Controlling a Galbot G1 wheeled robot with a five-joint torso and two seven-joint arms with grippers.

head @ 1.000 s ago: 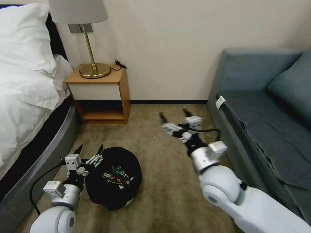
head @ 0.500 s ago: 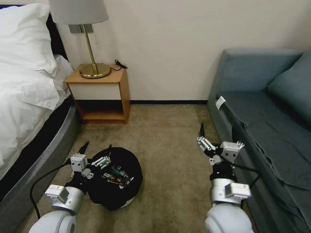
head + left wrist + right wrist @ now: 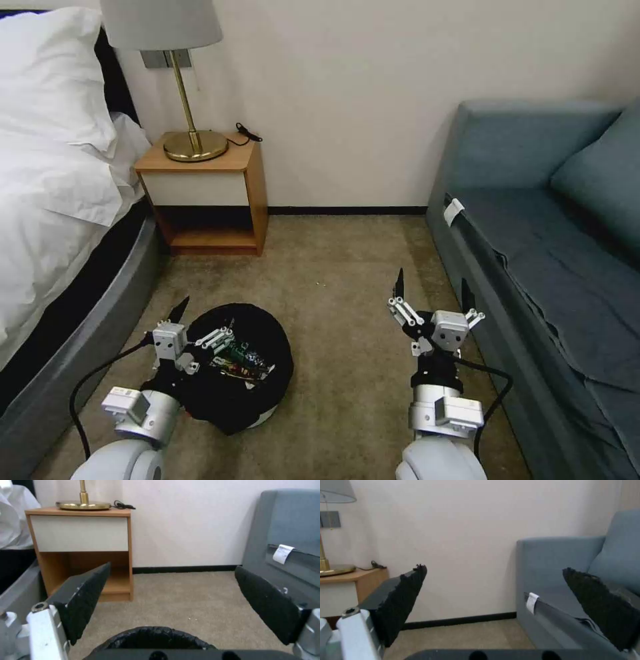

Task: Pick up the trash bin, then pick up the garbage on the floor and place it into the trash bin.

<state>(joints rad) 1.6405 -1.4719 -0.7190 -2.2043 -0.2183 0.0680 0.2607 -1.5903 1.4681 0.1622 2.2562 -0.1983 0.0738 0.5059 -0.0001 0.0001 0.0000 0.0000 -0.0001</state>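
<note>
Bin: squat round black trash bin (image 3: 235,373) lined with crinkly black plastic, colourful litter (image 3: 241,358) inside.
Left gripper (image 3: 204,315): spread wide over the bin's rim.
Right gripper (image 3: 432,292): spread wide, empty.

One trash bin (image 3: 237,393) stands on the carpet, its rim just under the left gripper's (image 3: 207,317) two spread fingers (image 3: 87,597). Inside it lies a small heap of garbage (image 3: 241,359); how many pieces cannot be told. Two grippers show, the right gripper (image 3: 433,293) with two parted fingers (image 3: 403,600). One nightstand (image 3: 207,190), one lamp (image 3: 170,40), one sofa (image 3: 553,267), one bed (image 3: 60,187).
</note>
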